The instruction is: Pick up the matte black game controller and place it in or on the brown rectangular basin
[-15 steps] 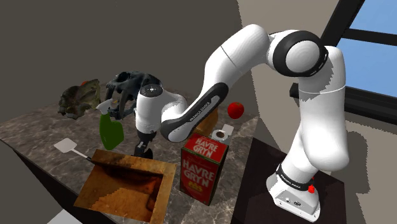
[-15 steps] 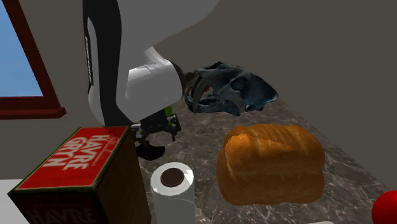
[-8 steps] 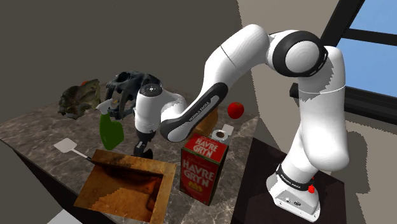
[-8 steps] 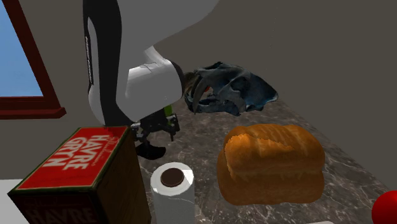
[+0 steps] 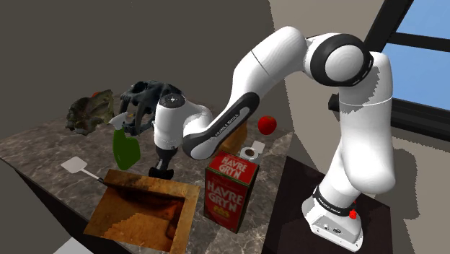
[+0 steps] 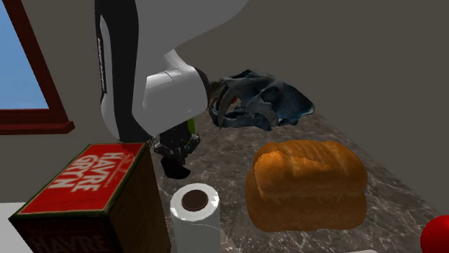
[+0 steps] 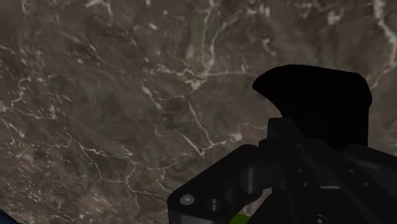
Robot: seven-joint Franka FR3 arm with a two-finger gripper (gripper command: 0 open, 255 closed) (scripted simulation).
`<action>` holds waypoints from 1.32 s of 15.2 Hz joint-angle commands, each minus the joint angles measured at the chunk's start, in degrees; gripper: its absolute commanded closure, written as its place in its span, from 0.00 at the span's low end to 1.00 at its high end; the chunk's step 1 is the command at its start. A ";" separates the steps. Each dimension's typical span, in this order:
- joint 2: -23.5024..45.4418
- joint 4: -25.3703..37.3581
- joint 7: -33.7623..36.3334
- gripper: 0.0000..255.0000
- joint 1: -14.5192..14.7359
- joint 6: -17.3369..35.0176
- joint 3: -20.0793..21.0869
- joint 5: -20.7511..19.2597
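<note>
In the shoulder view the gripper (image 5: 160, 170) sits low over the counter (image 5: 43, 141), just beyond the far rim of the basin (image 5: 119, 209) at the counter's near edge. In the second exterior view the black controller (image 6: 176, 168) lies directly under it. The wrist view leaves it unclear whether the gripper is open or closed, so I judge the grasp is in hand: a firm hold comes next, then a lift across to the basin.

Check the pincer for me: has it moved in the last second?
Yes, slightly. In the second exterior view the pincer has twisted on its wrist while keeping its place beside the red box's far corner.
</note>
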 commanded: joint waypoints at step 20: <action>16.00 16.22 -31.25 0.00 -21.03 -15.68 20.99 26.19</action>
